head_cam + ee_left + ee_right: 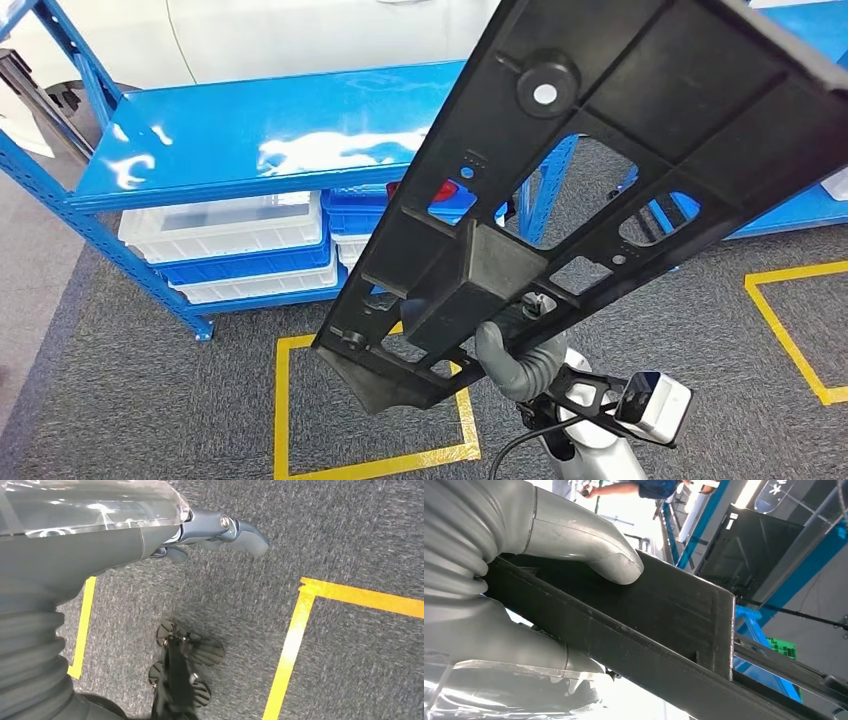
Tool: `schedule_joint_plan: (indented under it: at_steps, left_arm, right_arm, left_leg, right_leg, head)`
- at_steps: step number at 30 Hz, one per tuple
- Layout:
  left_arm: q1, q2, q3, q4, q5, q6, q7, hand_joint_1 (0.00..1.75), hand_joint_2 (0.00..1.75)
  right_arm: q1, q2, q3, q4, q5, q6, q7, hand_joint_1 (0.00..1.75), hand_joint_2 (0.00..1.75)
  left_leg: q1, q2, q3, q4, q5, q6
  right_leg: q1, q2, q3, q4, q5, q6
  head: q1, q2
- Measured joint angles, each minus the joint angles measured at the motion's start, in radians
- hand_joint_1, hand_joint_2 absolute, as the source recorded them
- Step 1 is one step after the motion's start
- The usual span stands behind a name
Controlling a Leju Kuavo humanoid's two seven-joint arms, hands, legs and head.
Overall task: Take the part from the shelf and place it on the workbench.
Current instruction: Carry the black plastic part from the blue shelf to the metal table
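The right hand (520, 362) grips the part (620, 170), a long black moulded plastic panel with ribs and cut-out openings. Head view: the hand holds the panel near its lower end, grey fingers curled up around its edge beside a raised box-shaped block; from the hand the panel slants upward and away to the far right, held in the air above the grey carpet (150, 400). Right wrist view: the thick grey thumb (589, 550) presses flat on one face of the part (659, 615), while the rest of the hand (484, 605) closes on the opposite side. Beyond the held panel stands the blue shelf (260, 140), with white bins (225, 235) on its lower level. Yellow floor tape (285, 410) marks squares beneath the hand. Left wrist view: the left hand (215, 535) hangs over the carpet, holding nothing, its fingers extended and its thumb mostly hidden.
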Motion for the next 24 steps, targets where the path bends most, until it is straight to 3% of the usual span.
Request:
schedule_joint_plan:
  at_steps: [2, 4, 6, 7, 9, 10, 11, 12, 13, 14, 16, 18, 20, 22, 24]
  left_arm:
    - [0.000, 0.001, 0.000, 0.000, -0.001, 0.002, 0.004, 0.00, 1.75]
    - [0.000, 0.001, 0.001, 0.000, -0.002, 0.005, 0.010, 0.00, 1.75]
    - [-0.002, 0.002, 0.001, 0.000, -0.002, 0.007, 0.014, 0.00, 1.75]
    - [-0.003, 0.002, 0.001, 0.000, -0.002, 0.008, 0.015, 0.00, 1.75]
    - [-0.003, 0.002, 0.001, 0.000, -0.002, 0.008, 0.017, 0.00, 1.75]
    - [-0.002, 0.002, 0.001, 0.000, -0.003, 0.009, 0.018, 0.00, 1.75]
    - [-0.001, 0.002, 0.002, 0.000, -0.003, 0.010, 0.019, 0.00, 1.75]
    - [-0.001, 0.002, 0.002, 0.000, -0.003, 0.011, 0.021, 0.00, 1.75]
    - [-0.001, 0.002, 0.002, 0.000, -0.003, 0.012, 0.023, 0.00, 1.75]
    - [-0.001, 0.002, 0.002, 0.000, -0.003, 0.012, 0.025, 0.00, 1.75]
    - [-0.003, 0.002, 0.002, 0.000, -0.003, 0.012, 0.027, 0.00, 1.75]
    - [-0.003, 0.001, 0.002, 0.000, -0.003, 0.012, 0.029, 0.00, 1.75]
    - [-0.001, 0.002, 0.003, 0.000, -0.002, 0.008, 0.033, 0.00, 1.75]
    - [-0.001, 0.004, 0.004, 0.000, 0.000, 0.003, 0.043, 0.00, 1.75]
    - [-0.004, 0.007, 0.006, 0.000, 0.001, 0.003, 0.053, 0.00, 1.75]
  right_arm:
    - [-0.001, -0.001, -0.004, 0.000, 0.014, 0.000, 0.001, 1.75, 1.75]
    - [-0.004, -0.004, -0.006, 0.002, 0.028, 0.002, 0.005, 1.75, 1.75]
    - [-0.008, -0.010, -0.008, 0.005, 0.033, 0.005, 0.010, 1.75, 1.75]
    - [-0.011, -0.013, -0.010, 0.006, 0.035, 0.006, 0.012, 1.75, 1.75]
    - [-0.014, -0.019, -0.012, 0.011, 0.044, 0.005, 0.017, 1.75, 1.75]
    - [-0.013, -0.022, -0.013, 0.013, 0.049, 0.005, 0.019, 1.75, 1.75]
    - [-0.013, -0.025, -0.013, 0.016, 0.053, 0.006, 0.022, 1.75, 1.75]
    - [-0.013, -0.027, -0.013, 0.017, 0.056, 0.008, 0.024, 1.75, 1.75]
    - [-0.013, -0.028, -0.013, 0.017, 0.058, 0.011, 0.024, 1.75, 1.75]
    - [-0.013, -0.029, -0.013, 0.017, 0.060, 0.013, 0.025, 1.75, 1.75]
    - [-0.014, -0.030, -0.013, 0.016, 0.061, 0.015, 0.025, 1.75, 1.75]
    - [-0.015, -0.031, -0.013, 0.014, 0.061, 0.016, 0.026, 1.75, 1.75]
    - [-0.015, -0.032, -0.012, 0.010, 0.067, 0.020, 0.026, 1.75, 1.75]
    - [-0.015, -0.033, -0.011, 0.004, 0.082, 0.029, 0.024, 1.75, 1.75]
    - [-0.014, -0.033, -0.008, -0.002, 0.094, 0.037, 0.019, 1.75, 1.75]
  left_leg:
    - [-0.006, -0.002, 0.041, -0.074, 0.006, 0.014]
    - [-0.008, -0.005, 0.038, -0.083, 0.010, 0.028]
    - [-0.003, -0.010, 0.036, -0.093, 0.020, 0.043]
    - [-0.001, -0.014, 0.034, -0.097, 0.026, 0.050]
    - [-0.002, -0.023, 0.025, -0.096, 0.033, 0.055]
    - [-0.002, -0.029, 0.020, -0.094, 0.035, 0.056]
    - [-0.003, -0.037, 0.016, -0.091, 0.036, 0.056]
    - [-0.003, -0.046, 0.012, -0.087, 0.037, 0.055]
    - [-0.003, -0.055, 0.009, -0.083, 0.037, 0.054]
    - [-0.003, -0.065, 0.007, -0.078, 0.037, 0.053]
    - [-0.004, -0.084, -0.002, -0.069, 0.037, 0.045]
    - [-0.002, -0.103, -0.015, -0.067, 0.043, 0.032]
    - [0.000, -0.114, -0.022, -0.066, 0.046, 0.020]
    - [-0.003, -0.080, -0.045, -0.022, 0.017, 0.010]
    - [-0.002, -0.034, -0.100, 0.098, -0.048, 0.001]
  right_leg:
    - [0.001, -0.002, -0.004, 0.002, 0.005, 0.009]
    - [0.003, -0.005, -0.007, 0.001, 0.010, 0.021]
    - [0.003, -0.006, -0.019, 0.025, -0.010, 0.031]
    - [0.002, -0.004, -0.037, 0.064, -0.036, 0.035]
    - [-0.001, 0.000, -0.097, 0.197, -0.105, 0.039]
    - [-0.002, 0.001, -0.126, 0.259, -0.128, 0.041]
    - [-0.002, 0.001, -0.141, 0.292, -0.132, 0.041]
    - [-0.002, 0.003, -0.136, 0.286, -0.117, 0.040]
    - [-0.002, 0.008, -0.110, 0.236, -0.084, 0.038]
    - [-0.002, 0.023, -0.073, 0.164, -0.048, 0.034]
    - [-0.004, 0.067, -0.017, 0.045, -0.007, 0.027]
    - [-0.002, 0.082, -0.009, 0.017, -0.005, 0.024]
    - [-0.005, 0.059, -0.010, 0.011, 0.001, 0.017]
    - [-0.010, 0.033, -0.007, 0.001, 0.007, 0.007]
    - [-0.009, 0.007, -0.007, -0.001, 0.008, 0.002]
  head:
    - [0.000, 0.000]
    - [0.000, 0.000]
    - [0.000, 0.000]
    - [0.000, 0.000]
    - [0.000, 0.000]
    - [0.000, 0.000]
    - [0.000, 0.000]
    - [0.000, 0.000]
    - [0.000, 0.000]
    - [0.000, 0.000]
    - [0.000, 0.000]
    - [0.000, 0.000]
    - [0.000, 0.000]
    - [0.000, 0.000]
    - [0.000, 0.000]
